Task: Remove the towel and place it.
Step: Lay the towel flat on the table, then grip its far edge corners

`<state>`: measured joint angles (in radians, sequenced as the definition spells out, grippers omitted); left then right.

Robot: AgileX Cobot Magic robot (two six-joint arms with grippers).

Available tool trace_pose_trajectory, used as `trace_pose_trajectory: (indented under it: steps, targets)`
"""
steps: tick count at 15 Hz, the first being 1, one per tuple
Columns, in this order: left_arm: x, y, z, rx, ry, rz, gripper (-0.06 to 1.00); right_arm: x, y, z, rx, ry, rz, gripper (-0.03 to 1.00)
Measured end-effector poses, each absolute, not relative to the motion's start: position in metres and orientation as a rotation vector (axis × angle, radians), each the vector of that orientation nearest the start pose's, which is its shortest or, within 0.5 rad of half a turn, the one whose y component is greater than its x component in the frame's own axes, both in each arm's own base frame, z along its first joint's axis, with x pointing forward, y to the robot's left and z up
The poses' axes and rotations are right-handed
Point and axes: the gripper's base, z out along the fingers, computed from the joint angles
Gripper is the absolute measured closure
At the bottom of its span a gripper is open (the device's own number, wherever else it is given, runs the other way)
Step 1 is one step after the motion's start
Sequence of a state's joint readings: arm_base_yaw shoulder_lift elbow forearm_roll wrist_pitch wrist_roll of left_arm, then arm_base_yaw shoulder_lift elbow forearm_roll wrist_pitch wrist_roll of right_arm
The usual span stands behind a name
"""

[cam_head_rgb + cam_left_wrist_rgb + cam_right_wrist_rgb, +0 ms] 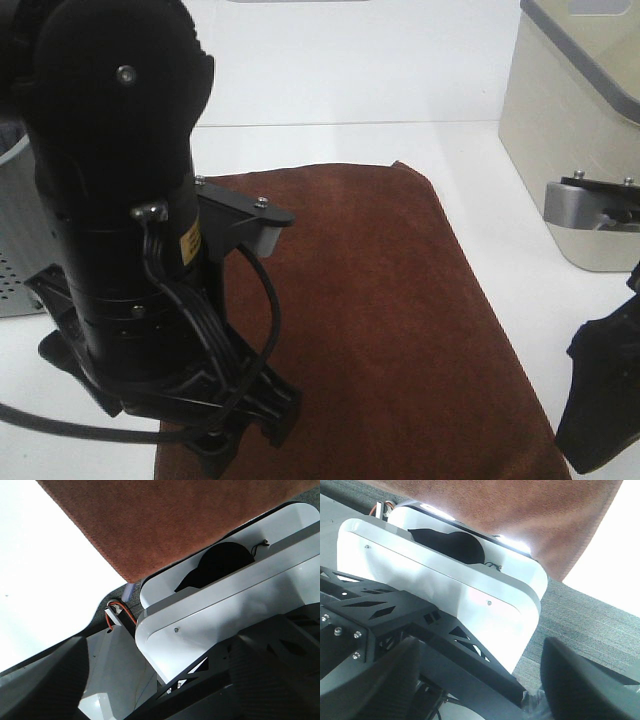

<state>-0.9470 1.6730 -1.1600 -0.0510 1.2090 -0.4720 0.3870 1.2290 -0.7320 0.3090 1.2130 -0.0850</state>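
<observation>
The towel [400, 300] lies spread on the counter [470, 190], centre frame; left end effector [160, 647] and right end effector [481, 650] both released

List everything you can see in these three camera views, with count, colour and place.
towel: one, dark brown, spread flat on the table
table: one, white, under the towel
basket: one, grey, perforated, far left edge
lidded box: one, cream with grey rim, rear right
floor: grey carpet, below the table
robot base: one, white housing on black frame, at the table's near side
left claw: one, black, open, above the towel's near left part
right claw: one, black, open, beside the towel's right edge
</observation>
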Motion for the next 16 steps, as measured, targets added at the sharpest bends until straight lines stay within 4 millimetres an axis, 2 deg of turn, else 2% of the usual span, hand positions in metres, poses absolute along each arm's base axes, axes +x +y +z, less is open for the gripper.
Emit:
trace_pose_trajectory:
  steps: [2,4,8,11,14,16]
  targets:
    - [0.174,-0.244,0.226,0.743,3.102,0.044,0.23,0.159,0.090,0.241,-0.591,3.125,0.395,0.30]
    - [0.183,-0.243,0.232,0.758,3.034,0.087,0.25,0.172,0.093,0.257,-0.588,3.023,0.379,0.31]
    - [0.236,-0.233,0.264,0.544,2.873,-0.045,0.28,0.204,0.101,0.296,-0.577,2.808,0.348,0.45]
    - [0.276,-0.212,0.276,0.363,2.754,-0.146,0.33,0.237,0.112,0.315,-0.572,2.718,0.324,0.51]
    - [0.310,-0.188,0.278,0.214,2.648,-0.203,0.33,0.279,0.129,0.313,-0.557,2.684,0.326,0.52]
    - [0.338,-0.178,0.275,0.159,2.581,-0.228,0.33,0.314,0.143,0.299,-0.551,2.689,0.318,0.52]
